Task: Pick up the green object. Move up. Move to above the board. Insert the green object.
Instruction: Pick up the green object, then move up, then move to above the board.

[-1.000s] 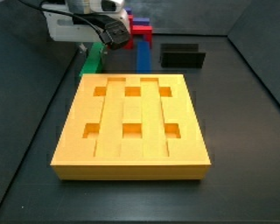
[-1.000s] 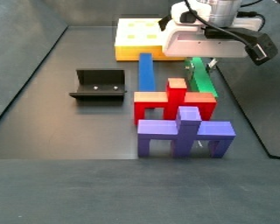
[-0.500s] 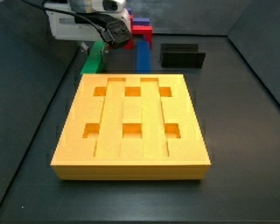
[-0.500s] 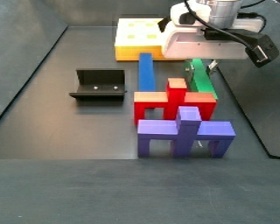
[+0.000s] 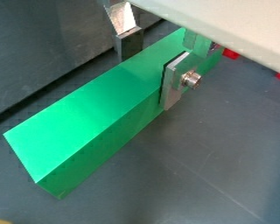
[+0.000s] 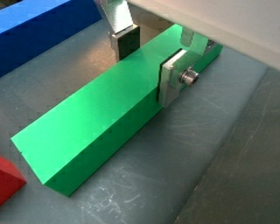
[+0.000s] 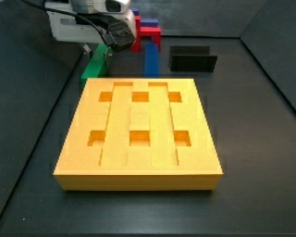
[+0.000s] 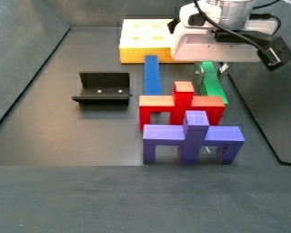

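Observation:
The green object [image 8: 214, 86] is a long green bar lying flat on the dark floor, next to the blue bar [image 8: 152, 76]. It fills both wrist views [image 5: 95, 122] [image 6: 101, 118] and shows at the far left in a side view [image 7: 97, 64]. My gripper [image 5: 152, 74] [image 6: 149, 70] is down over the bar's far end, one finger on each side [image 8: 211, 65] [image 7: 101, 48]. One finger [image 5: 177, 80] lies against the bar's side. The other finger [image 5: 127, 39] lies against the opposite edge. The jaws are shut on the bar. The board [image 7: 138, 125] [image 8: 145, 36] lies apart from the bar.
A red piece [image 8: 173, 102] and a purple piece [image 8: 192, 136] stand beside the green and blue bars. The black fixture [image 8: 102, 88] [image 7: 191, 59] stands on the floor. In a wrist view the blue bar [image 6: 38, 35] and a red corner [image 6: 0, 179] show.

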